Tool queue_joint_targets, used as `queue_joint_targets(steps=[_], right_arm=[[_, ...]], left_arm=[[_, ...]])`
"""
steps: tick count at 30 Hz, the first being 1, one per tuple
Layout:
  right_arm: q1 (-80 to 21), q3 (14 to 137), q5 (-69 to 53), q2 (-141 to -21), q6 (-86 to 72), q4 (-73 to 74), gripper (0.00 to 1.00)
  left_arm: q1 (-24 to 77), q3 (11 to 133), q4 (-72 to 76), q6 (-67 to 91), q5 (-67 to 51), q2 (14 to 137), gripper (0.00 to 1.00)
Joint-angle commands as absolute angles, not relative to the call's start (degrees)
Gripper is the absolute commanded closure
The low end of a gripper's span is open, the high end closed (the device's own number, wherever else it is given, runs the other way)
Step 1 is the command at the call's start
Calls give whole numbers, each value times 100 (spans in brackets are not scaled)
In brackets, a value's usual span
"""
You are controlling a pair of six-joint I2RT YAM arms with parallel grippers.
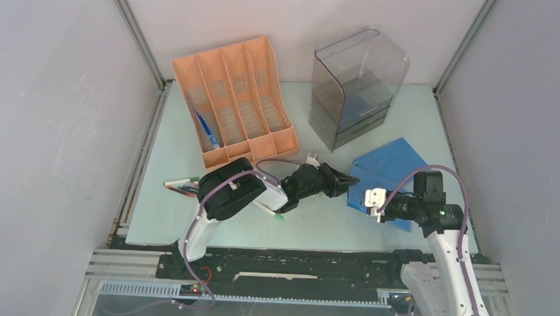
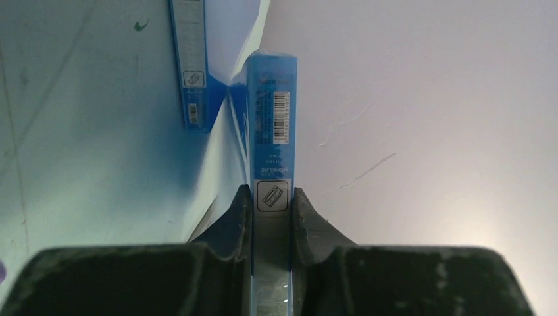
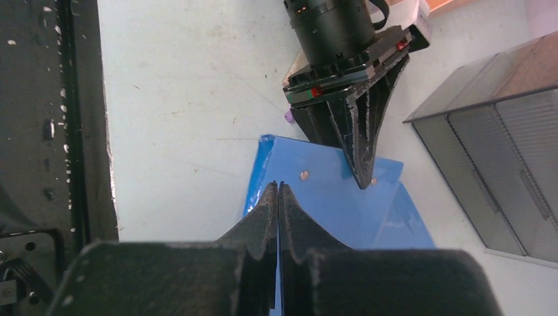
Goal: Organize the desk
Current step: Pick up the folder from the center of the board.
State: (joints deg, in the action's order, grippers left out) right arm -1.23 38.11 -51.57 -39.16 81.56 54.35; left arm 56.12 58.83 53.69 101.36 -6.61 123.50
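- Pale grey walls close round the desk (image 1: 331, 226), a wide flat mint-green tabletop with aluminium rails at its edges; it fills the middle of the top view, beyond both arm bases.
- It is hard, fixed and smooth, so I judge that light things will slide on it rather than catch. It is nothing to take hold of; the things on it are.
- On its right part are two blue plastic folders (image 1: 393, 162), one lying flat and one held up partly over it.
- I judge each folder light and its covers thin, glossy and floppy. The stiff spine is the sound place to take hold, since a cover alone would bend and slip.
- The left gripper (image 2: 271, 197) has its fingers narrow, one pressed against each side of that labelled spine, so it is holding one folder.
- The right gripper (image 3: 278, 185) hangs over that folder's near edge with its fingers pressed together. Whether a thin cover is pinched between them, I cannot tell.
- At the back stand an orange four-slot plastic file rack (image 1: 237, 100) and a clear grey plastic drawer unit (image 1: 357, 90); either could take the folders upright.
- Loose pens (image 1: 185, 188) lie at the left, near the left arm.
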Motion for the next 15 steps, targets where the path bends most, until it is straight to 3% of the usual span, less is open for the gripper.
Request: queue_joint_targets(steps=[1, 4, 7, 9, 15], right_arm=[[-162, 4284, -5498, -3768, 8244, 6182, 100], [-215, 4474, -5541, -3704, 8147, 6524, 96], [-260, 4827, -5718, -3656, 6974, 6493, 65], [-284, 5114, -5857, -3669, 6253, 6416, 53], [271, 5580, -6391, -3866, 4964, 6038, 40]], left_arm=[[5609, 5567, 6260, 9792, -672, 11769, 99], [5612, 5227, 6549, 9498, -714, 11505, 100], [5607, 4870, 6807, 9043, -751, 11124, 100], [5608, 4625, 6931, 8530, -805, 10879, 100], [5599, 3973, 7131, 6977, -964, 10199, 100]])
